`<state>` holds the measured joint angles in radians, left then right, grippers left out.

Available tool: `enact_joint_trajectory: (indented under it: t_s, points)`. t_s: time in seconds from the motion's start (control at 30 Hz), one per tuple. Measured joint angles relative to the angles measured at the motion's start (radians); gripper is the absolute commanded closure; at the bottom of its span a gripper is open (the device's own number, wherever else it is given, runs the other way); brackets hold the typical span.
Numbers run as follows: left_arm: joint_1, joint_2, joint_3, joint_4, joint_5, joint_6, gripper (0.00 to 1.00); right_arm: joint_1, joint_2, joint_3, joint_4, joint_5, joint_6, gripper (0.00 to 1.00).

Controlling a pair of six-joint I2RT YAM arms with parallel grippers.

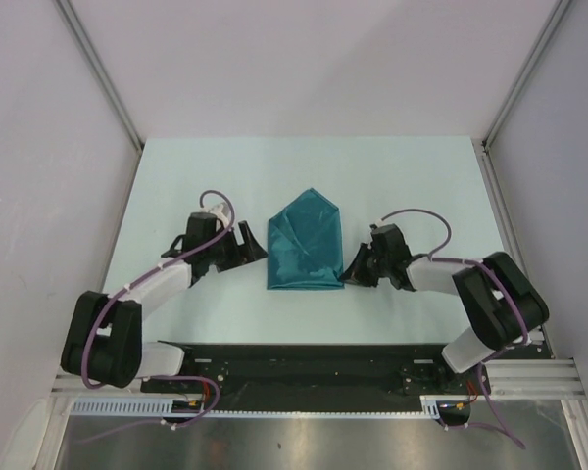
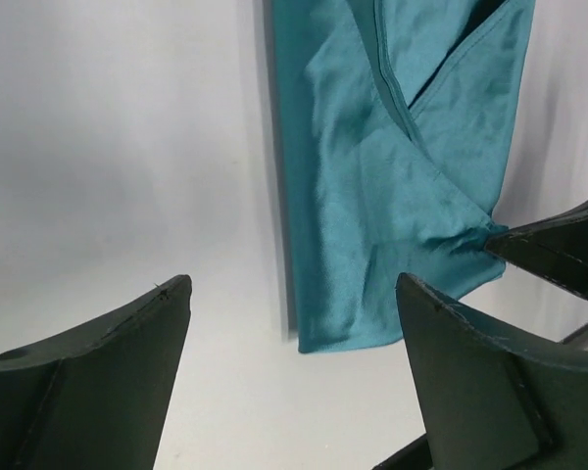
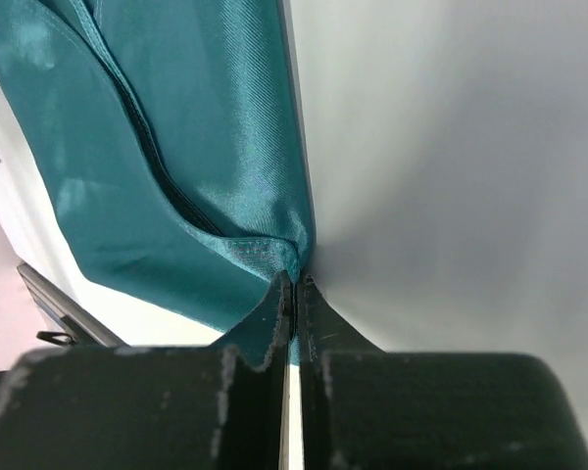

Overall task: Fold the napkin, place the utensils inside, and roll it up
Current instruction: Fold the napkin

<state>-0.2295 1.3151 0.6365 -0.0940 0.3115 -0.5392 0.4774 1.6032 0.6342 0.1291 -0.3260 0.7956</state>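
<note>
Teal napkin folded (pointed top); right gripper jaws pinch corner; left gripper jaws released.

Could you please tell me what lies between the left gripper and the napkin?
Only a narrow strip of bare table separates the left gripper from the napkin, as the top view shows.

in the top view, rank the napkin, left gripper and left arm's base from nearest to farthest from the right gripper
1. napkin: touching; its near right corner is pinched in the right gripper.
2. left gripper: across the napkin, just off its left edge, open.
3. left arm's base: bottom left of the view, well beyond the other two.
</note>
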Motion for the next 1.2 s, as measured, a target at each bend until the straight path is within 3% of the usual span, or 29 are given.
enact_joint_trajectory:
  t_s: [0.2, 0.37, 0.47, 0.57, 0.8, 1.2]
  points:
    - [-0.053, 0.002, -0.102, 0.126, 0.032, -0.048, 0.15, 0.024, -0.159, -0.135, -0.035, 0.061, 0.049, 0.96]
    - [-0.053, 0.048, -0.093, 0.207, 0.029, -0.047, 0.19, 0.023, -0.189, -0.148, -0.053, 0.074, 0.054, 0.61]
    - [-0.053, 0.103, -0.059, 0.242, 0.031, -0.047, 0.23, 0.023, -0.204, -0.140, -0.058, 0.076, 0.043, 0.47]
    - [-0.055, 0.167, -0.018, 0.271, 0.032, -0.047, 0.30, 0.019, -0.215, -0.120, -0.084, 0.080, 0.029, 0.41]
    - [-0.090, 0.257, 0.056, 0.306, 0.023, -0.047, 0.39, 0.024, -0.236, -0.077, -0.185, 0.122, -0.026, 0.41]
    - [-0.144, 0.297, 0.108, 0.305, -0.010, -0.037, 0.41, 0.084, -0.224, 0.068, -0.233, 0.179, -0.164, 0.51]
